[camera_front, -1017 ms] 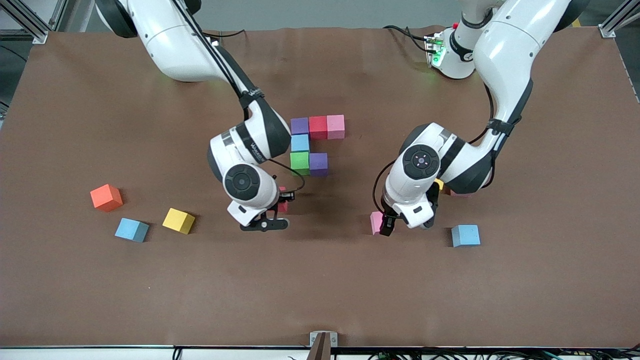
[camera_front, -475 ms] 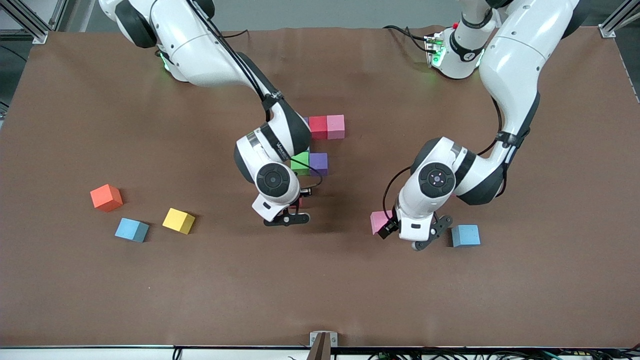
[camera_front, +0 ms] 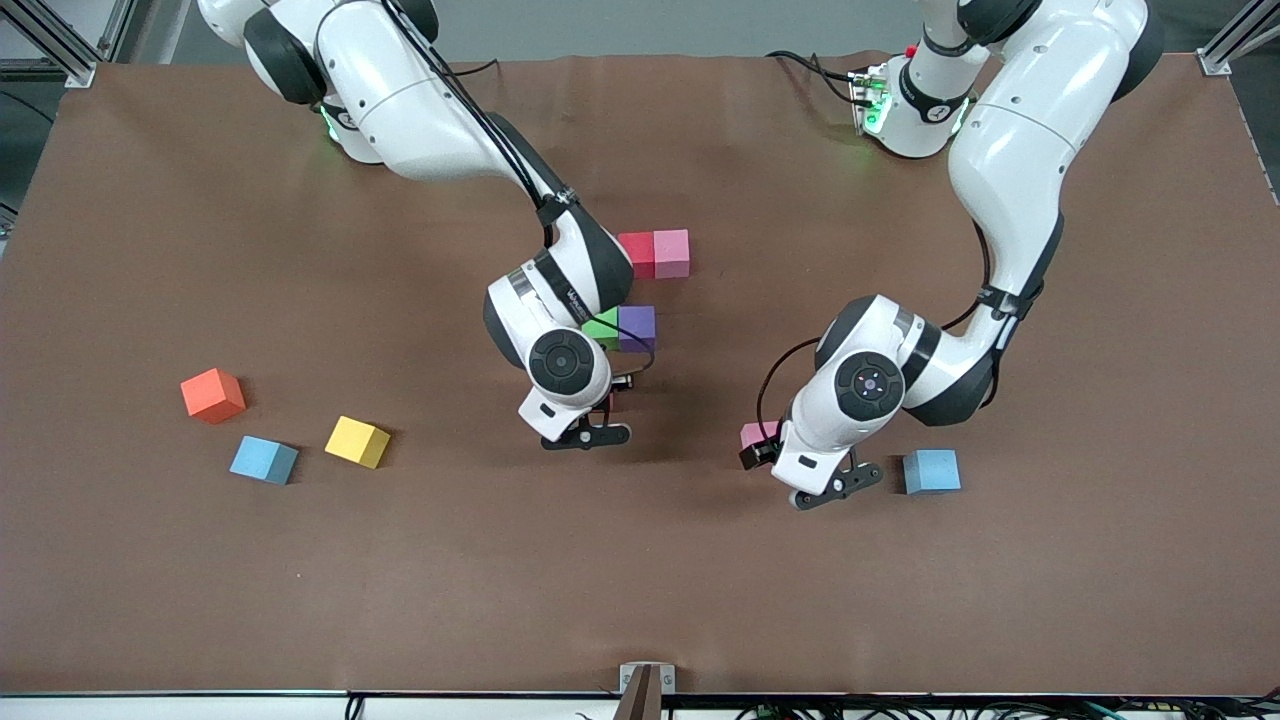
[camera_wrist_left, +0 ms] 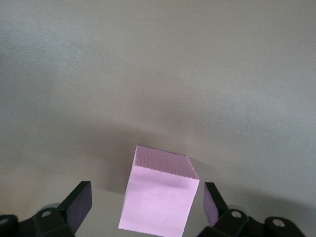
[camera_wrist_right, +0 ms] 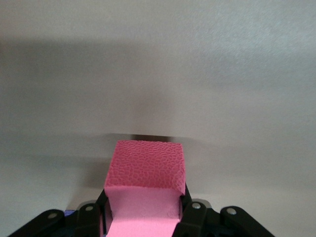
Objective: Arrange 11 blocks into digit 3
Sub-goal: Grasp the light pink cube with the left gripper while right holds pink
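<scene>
Right tool [camera_front: 598, 420] is clamped on a red-pink block [camera_wrist_right: 145, 190], matte and foam-textured, over the tabletop [camera_front: 640, 580] just nearer the camera than the partial digit, whose green block [camera_front: 601, 325] and purple block [camera_front: 637, 327] show. Left tool [camera_front: 800, 475], jaws apart, straddles a pale pink block [camera_wrist_left: 159, 197] resting on the tabletop. Likely next: set the held block squarely against the figure.

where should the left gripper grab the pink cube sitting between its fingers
Judging by the wrist view, take the pink cube from above, by its two flat side faces. The left gripper is open, its fingers apart from the cube. The cube sits slightly turned, so a small wrist twist would probably seat the pads squarely.
</scene>
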`<state>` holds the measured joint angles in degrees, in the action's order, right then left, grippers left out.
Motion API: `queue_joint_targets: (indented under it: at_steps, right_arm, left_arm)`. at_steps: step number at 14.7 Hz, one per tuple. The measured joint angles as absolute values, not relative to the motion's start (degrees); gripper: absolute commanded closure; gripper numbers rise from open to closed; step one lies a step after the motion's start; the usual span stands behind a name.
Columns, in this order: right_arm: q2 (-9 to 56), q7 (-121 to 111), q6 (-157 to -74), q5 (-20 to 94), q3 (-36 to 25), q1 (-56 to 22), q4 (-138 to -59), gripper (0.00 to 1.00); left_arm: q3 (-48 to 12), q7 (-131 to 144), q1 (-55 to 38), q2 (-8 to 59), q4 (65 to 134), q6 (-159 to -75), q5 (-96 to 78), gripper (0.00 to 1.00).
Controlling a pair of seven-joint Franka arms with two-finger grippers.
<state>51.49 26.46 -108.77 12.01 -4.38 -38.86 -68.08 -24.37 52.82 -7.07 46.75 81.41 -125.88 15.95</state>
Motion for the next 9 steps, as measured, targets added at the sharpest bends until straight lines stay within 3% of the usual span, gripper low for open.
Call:
queue_joint_targets:
  at_steps: [4,9]
  right_arm:
    - [51.5,28.6,-108.6,12.7,-4.2,-39.2,-68.0,0.64]
    - [51.6,29.1,-108.1,12.7,-4.2,-39.5,-68.9,0.63]
  left_arm:
    - [-24.4,52.8,-7.4,48.0,80.9,-125.9,15.9,0.01]
    - [-24.4,52.8,-7.6,49.6,80.7,-126.0,15.9,0.12]
